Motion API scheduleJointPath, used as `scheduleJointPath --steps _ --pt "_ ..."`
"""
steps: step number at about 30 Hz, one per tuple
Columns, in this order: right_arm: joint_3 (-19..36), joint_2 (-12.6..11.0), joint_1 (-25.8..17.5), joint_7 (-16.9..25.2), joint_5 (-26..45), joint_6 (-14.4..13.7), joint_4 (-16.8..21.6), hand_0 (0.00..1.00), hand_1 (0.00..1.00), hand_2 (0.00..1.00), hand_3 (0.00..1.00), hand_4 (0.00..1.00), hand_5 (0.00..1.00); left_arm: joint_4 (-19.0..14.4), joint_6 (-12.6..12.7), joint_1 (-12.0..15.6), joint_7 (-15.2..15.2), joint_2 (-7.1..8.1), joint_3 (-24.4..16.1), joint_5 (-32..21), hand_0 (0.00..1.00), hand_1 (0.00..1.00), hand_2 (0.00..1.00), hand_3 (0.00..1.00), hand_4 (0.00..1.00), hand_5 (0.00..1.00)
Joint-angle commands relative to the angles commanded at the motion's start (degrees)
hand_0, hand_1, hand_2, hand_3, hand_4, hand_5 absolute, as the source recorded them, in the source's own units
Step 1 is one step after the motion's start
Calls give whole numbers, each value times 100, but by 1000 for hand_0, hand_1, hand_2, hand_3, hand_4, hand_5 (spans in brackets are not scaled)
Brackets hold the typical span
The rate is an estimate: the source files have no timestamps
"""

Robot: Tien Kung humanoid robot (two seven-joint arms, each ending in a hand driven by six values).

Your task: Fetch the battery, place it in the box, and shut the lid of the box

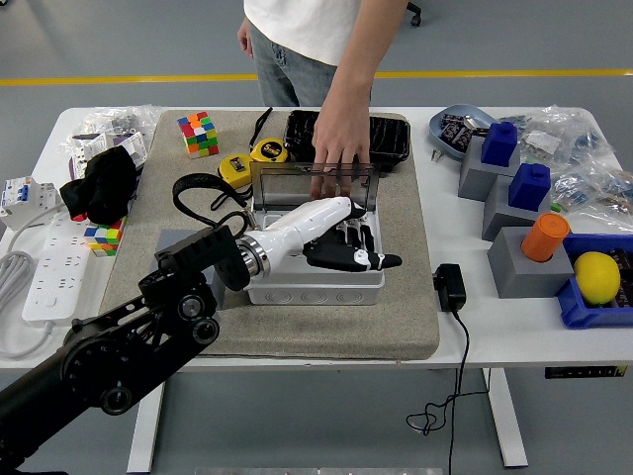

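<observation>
The grey box (316, 287) stands open on the beige mat (396, 317) at the middle of the table. Its clear lid (282, 188) is tipped up at the back, and a person's hand (339, 148) rests on the lid's top edge. My left hand (348, 253), white with black fingers, lies across the box's opening from the left. Its thumb stretches toward the right wall and its fingers curl down over the box, with nothing visible in them. No battery shows; the inside of the box is mostly hidden under my hand.
Two yellow tape measures (265, 150) and a black tray (391, 139) lie behind the box. A grey holder (176, 255) sits left of it, a black adapter (450, 287) to the right. Grey blocks with blue and orange caps (524, 228) and a lemon (596, 277) crowd the right side.
</observation>
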Motion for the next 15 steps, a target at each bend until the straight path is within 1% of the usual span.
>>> scheduleJointPath --steps 1,2,3,4,5,6,7,8,10,11,13,14,15 --pt "-8 1 -2 0 6 -1 -1 698 644 669 725 998 932 6 -223 5 70 -14 -124 -223 319 232 300 366 998 802" --pt "-16 1 -3 0 12 -1 -3 698 643 669 725 998 933 19 -447 8 76 -27 -224 -447 384 462 445 454 998 796" --pt "-23 2 -6 2 18 -1 -2 698 643 669 725 998 933 67 -745 16 -94 -64 -398 -745 384 462 445 454 998 796" --pt "-27 3 -8 2 19 -1 -1 698 643 669 725 998 933 96 -932 22 -265 -93 -525 -968 384 462 445 454 998 796" --pt "-30 4 -7 2 20 0 -1 698 643 669 725 998 933 113 -892 24 -430 -112 -605 -1192 384 462 445 454 998 796" --pt "-33 5 -6 2 21 0 0 698 643 669 725 998 933 124 -799 25 -575 -127 -659 -1415 384 462 445 454 998 796" --pt "-38 7 -3 1 21 0 1 698 643 669 725 998 933 149 -501 27 -873 -158 -760 -1713 384 462 445 454 998 796" --pt "-38 8 -1 -1 15 -5 1 703 644 669 725 998 933 163 -277 25 -1096 -174 -808 -1937 526 623 598 567 998 777" --pt "-41 14 3 -24 -25 -42 0 703 644 669 725 998 933 222 167 30 -1517 -221 -956 -2384 526 623 598 567 998 777" --pt "-39 13 5 -27 -24 -45 2 703 644 669 725 998 933 253 428 33 -1727 -234 -1021 -2644 526 623 598 567 998 777" --pt "-42 12 7 -27 -10 -44 2 703 644 669 725 998 933 326 909 38 -1915 -239 -1135 -3128 526 623 598 567 998 777" --pt "-43 11 10 -26 0 -42 1 702 644 669 724 998 934 354 1170 42 -1945 -240 -1196 -3389 713 793 758 709 998 812" --pt "-38 11 10 -25 2 -42 1 702 644 669 724 998 934 361 1365 46 -1944 -243 -1234 -3612 713 793 758 709 998 812"
